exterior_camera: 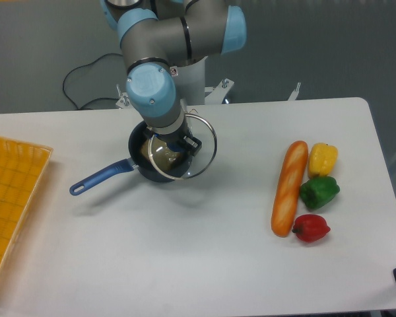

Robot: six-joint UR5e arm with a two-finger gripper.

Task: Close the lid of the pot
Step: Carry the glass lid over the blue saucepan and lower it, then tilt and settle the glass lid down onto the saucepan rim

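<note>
A round clear glass lid (pixel 193 148) with a thin metal rim hangs tilted from the arm's gripper (pixel 178 143), overlapping the right half of the small dark navy pot (pixel 140 169) on the white table (pixel 204 251). The jaws sit over the lid's middle, where a patch of blue shows, and are clamped on the lid's knob. The pot lies directly beneath and slightly left of the jaws, its long blue handle running out to the lower left. Something tan rests inside the pot, seen partly through the glass and too blurred to name. No brand, label or writing can be read anywhere. Well to the right of the jaws lie an orange baguette-shaped item (pixel 288 188), a yellow pepper (pixel 323 158), a green pepper (pixel 319 192) and a red pepper (pixel 311 228), grouped close together. Far to the left, a yellow basket (pixel 6 205) is cut off by the frame edge.
</note>
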